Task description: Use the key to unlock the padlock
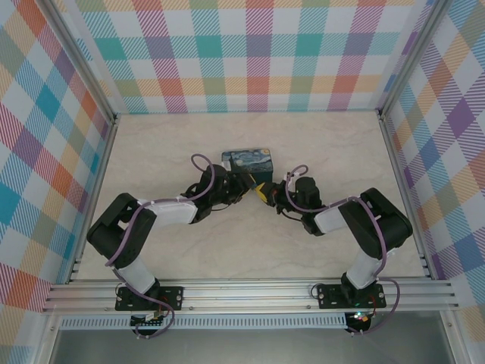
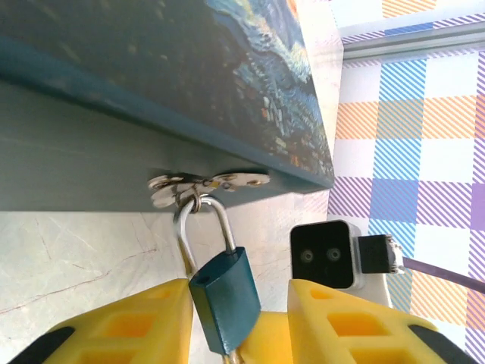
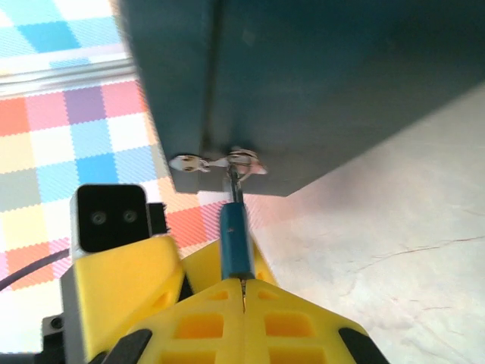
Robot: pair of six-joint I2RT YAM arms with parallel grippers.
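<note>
The blue padlock hangs by its silvery shackle from the hasp on the tin's front. One shackle leg seems to stand outside the empty hole in the body's top. My left gripper is open, its yellow fingers either side of the body. In the right wrist view the padlock sits just above my right gripper. That gripper is shut on the key, a thin sliver in the finger seam, mostly hidden. In the top view both grippers meet in front of the tin.
The starry-night tin box stands mid-table on the marble surface, and its dark side looms close above both wrists. The right wrist's camera block sits close beside my left fingers. Plaid walls enclose the table.
</note>
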